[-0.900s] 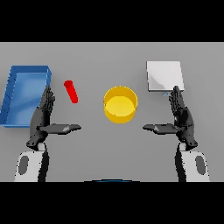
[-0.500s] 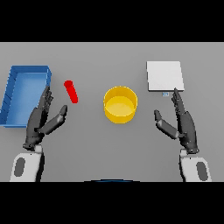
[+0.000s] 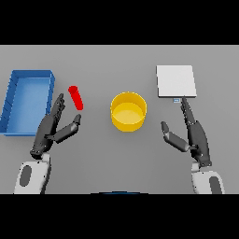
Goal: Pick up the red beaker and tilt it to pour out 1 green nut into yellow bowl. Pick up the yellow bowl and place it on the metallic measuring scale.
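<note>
A red beaker (image 3: 75, 97) stands upright on the table, left of centre. The yellow bowl (image 3: 128, 111) stands in the middle. The metallic measuring scale (image 3: 175, 81), a pale square plate, sits at the back right. My left hand (image 3: 50, 131) is open just below and left of the beaker, fingers pointing up toward it, not touching. My right hand (image 3: 193, 135) is open at the right, below the scale and right of the bowl, holding nothing. No green nut shows.
A blue tray (image 3: 14, 98) stands at the far left, beside my left hand.
My left hand has turned and drawn its thumb in, fingers now angled toward the beaker. My right hand has rotated with the thumb swung inward. The objects have not moved.
</note>
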You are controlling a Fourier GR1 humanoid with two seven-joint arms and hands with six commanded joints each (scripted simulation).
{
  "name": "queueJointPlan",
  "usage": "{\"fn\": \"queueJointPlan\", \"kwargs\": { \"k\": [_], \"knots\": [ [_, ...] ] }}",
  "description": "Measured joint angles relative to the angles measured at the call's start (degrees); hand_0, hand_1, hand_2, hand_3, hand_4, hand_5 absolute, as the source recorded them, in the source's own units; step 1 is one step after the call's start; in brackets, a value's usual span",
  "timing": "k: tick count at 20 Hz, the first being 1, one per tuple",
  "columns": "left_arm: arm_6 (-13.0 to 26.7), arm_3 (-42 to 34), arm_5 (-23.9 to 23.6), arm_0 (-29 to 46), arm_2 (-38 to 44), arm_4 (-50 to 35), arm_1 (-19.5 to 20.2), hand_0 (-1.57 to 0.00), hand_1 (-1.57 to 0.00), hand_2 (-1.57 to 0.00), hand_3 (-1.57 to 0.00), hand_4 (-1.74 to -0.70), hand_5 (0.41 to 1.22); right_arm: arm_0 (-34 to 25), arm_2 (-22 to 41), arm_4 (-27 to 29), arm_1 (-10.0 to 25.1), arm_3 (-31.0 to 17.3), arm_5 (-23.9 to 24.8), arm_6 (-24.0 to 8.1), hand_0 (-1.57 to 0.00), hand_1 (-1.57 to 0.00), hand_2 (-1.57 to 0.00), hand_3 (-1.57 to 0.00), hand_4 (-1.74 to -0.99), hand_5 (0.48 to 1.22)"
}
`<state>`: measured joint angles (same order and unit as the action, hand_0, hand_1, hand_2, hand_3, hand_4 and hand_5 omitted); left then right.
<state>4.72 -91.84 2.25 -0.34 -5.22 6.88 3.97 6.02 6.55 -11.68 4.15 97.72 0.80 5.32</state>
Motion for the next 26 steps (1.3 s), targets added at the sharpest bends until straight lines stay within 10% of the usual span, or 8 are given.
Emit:
{"fn": "queueJointPlan", "kwargs": {
  "k": [26],
  "knots": [
    [-10.91,37.64,-1.35,-27.59,8.26,0.65,-0.88,0.00,0.00,-0.03,0.00,-1.39,0.752,0.41,-0.96,1.99,-0.02,1.24,-0.52,-0.65,0.00,0.00,0.00,0.00,-1.295,0.683]
  ]
}}
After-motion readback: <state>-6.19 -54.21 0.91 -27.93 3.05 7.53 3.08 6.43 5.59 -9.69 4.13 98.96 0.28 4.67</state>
